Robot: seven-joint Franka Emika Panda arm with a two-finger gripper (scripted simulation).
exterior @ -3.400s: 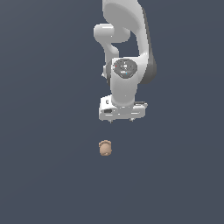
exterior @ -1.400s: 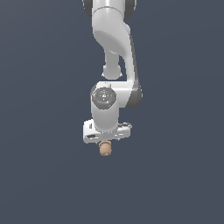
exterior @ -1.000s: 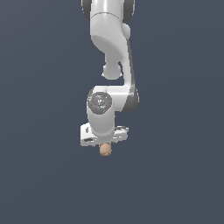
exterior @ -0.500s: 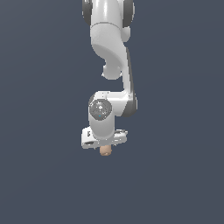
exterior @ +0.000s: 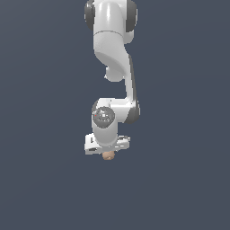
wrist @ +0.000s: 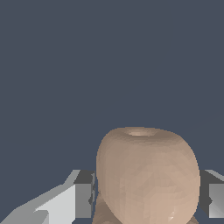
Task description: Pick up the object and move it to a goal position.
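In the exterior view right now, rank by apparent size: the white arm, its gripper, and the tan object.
1. The white arm, by far the largest.
2. The gripper, a wide block at the arm's lower end.
3. The tan object, smallest; only a small part shows beneath the gripper, so its full size is uncertain here.

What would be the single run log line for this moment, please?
phase: grasp | gripper: lowered over peach lump | jaws: one on each side of lump, contact unclear | lift: cannot tell | goal: not visible
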